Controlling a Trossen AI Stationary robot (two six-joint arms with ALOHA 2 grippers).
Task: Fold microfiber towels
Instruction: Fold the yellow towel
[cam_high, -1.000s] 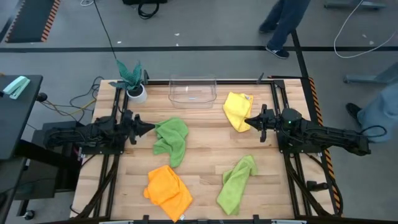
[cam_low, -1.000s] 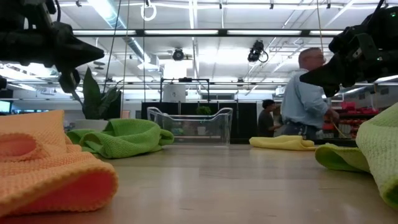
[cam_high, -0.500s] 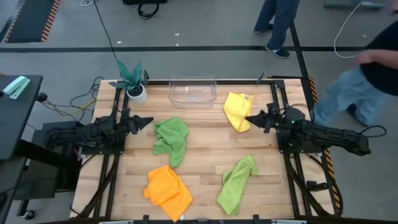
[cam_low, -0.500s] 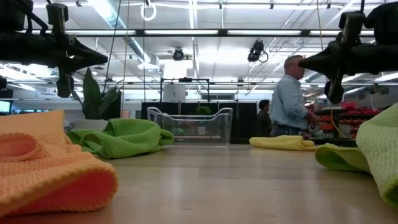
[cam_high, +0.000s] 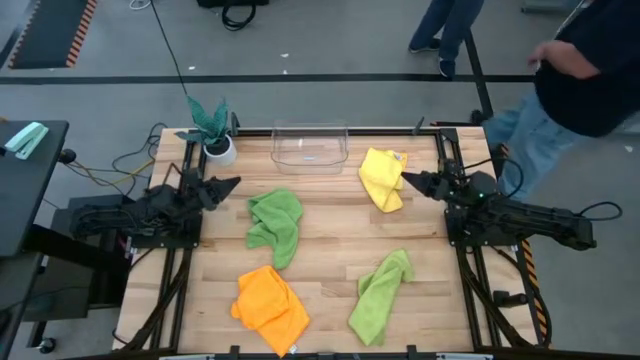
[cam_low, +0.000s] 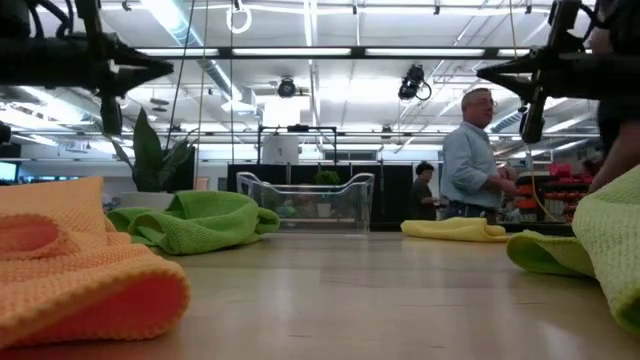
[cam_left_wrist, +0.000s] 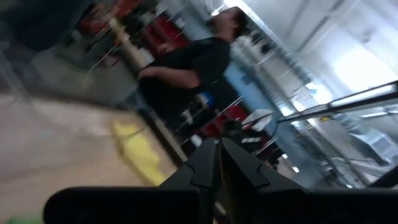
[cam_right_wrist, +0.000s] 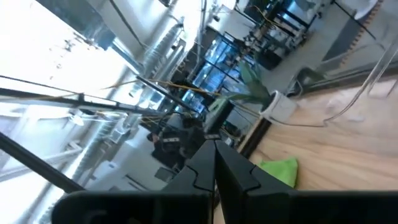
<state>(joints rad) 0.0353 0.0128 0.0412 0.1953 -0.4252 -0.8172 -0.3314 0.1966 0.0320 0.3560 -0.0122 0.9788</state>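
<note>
I log: clear bin (cam_high: 310, 147) at 12 o'clock; potted plant (cam_high: 212, 128) at 11; person (cam_high: 570, 85) at 2.

Grey floor (cam_high: 330, 40), bright ceiling lights (cam_low: 310, 30)

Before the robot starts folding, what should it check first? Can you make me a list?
1. All four towels on the table: yellow towel, orange towel, two lime green towels: ok.
2. Towels lying flat, ready to fold: not ok, all are crumpled.
3. Left gripper free, holding nothing: ok, shut and up off the table.
4. Right gripper free: ok, shut, raised beside the yellow towel.
5. Clear bin and plant out of the way: ok, both at the far edge.
6. Person clear of the right arm: not ok, standing close.
</note>
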